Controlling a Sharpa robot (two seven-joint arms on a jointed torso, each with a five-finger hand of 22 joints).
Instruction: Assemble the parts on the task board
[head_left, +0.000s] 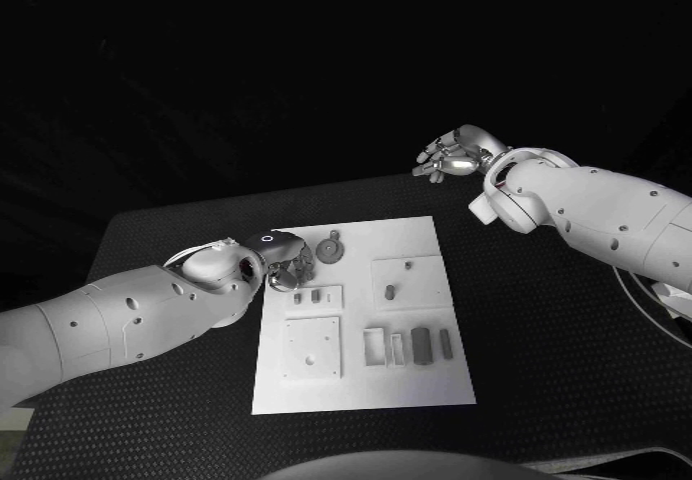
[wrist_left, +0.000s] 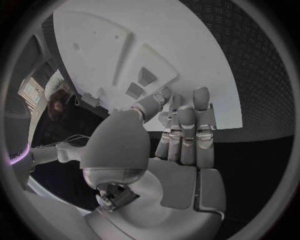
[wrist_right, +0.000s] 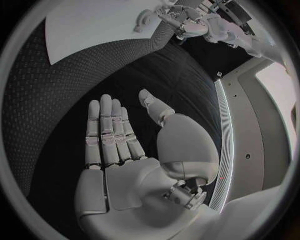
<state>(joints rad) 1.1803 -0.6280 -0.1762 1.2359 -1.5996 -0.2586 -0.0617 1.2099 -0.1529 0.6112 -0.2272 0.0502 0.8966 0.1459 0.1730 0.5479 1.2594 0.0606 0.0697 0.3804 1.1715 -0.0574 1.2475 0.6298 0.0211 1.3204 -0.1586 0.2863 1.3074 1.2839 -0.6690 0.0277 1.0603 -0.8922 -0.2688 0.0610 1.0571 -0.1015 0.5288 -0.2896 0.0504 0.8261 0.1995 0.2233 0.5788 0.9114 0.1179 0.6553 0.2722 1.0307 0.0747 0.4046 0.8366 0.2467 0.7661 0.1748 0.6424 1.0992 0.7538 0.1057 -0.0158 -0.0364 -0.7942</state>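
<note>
left hand (head_left: 286, 266) – at task board (head_left: 418, 380) left edge, grip state unclear; right hand (wrist_right: 128, 150) – fingers apart, empty, beyond far right corner.

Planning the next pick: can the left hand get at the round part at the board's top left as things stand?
Probably yes. The left hand sits at the task board's left edge, right beside the round part, with nothing between them. The right hand is off the board, clear of the way.

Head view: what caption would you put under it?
Left hand works at the white board's edge while the right hand hovers open beyond the table.
</note>
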